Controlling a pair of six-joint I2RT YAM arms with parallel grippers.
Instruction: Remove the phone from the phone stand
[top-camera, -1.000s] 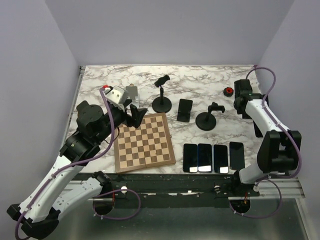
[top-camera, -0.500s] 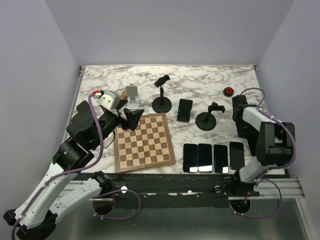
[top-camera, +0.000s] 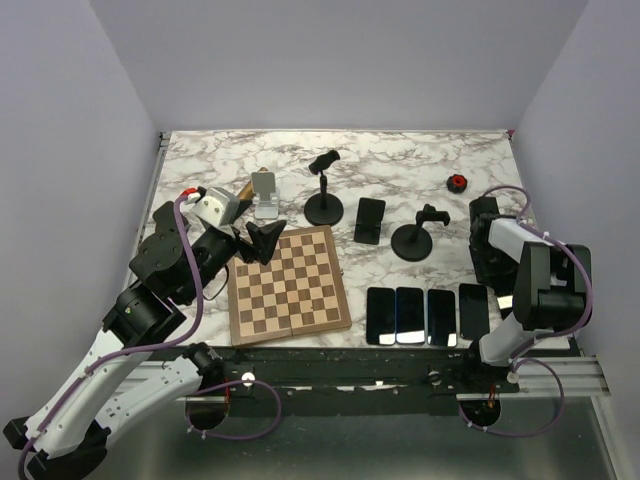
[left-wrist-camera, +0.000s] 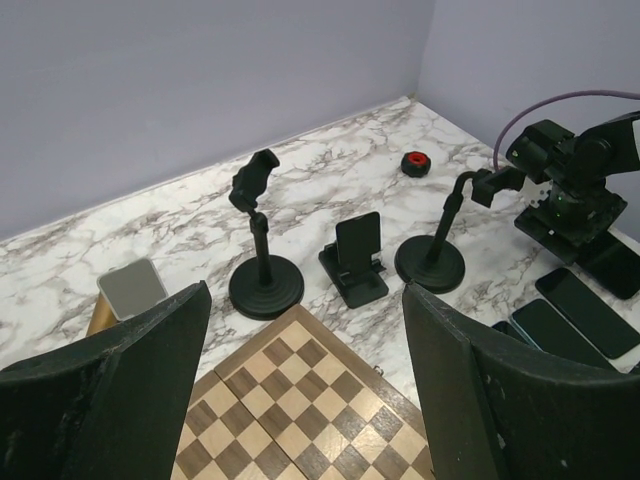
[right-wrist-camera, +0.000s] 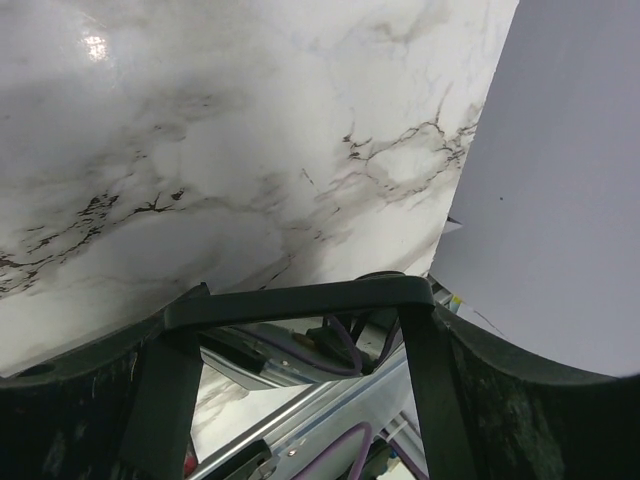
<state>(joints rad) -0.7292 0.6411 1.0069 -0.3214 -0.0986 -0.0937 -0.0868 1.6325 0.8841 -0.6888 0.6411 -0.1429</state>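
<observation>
My right gripper is folded back at the table's right edge. In its wrist view it is shut across a black-framed phone with a glossy, reflecting screen. It also shows in the left wrist view. Two black clamp stands stand empty mid-table, with a black folding stand between them. They also show in the left wrist view: the clamp stands and the folding stand. My left gripper hangs open and empty over the chessboard's far left corner.
A wooden chessboard lies left of centre. Several dark phones lie in a row at the near edge. A silver stand is at the back left and a small red knob at the back right. The right wall is close to the right arm.
My right arm has drawn back from the far right towards the near edge and folded up. My left arm has pulled back slightly towards the left, its gripper still open.
</observation>
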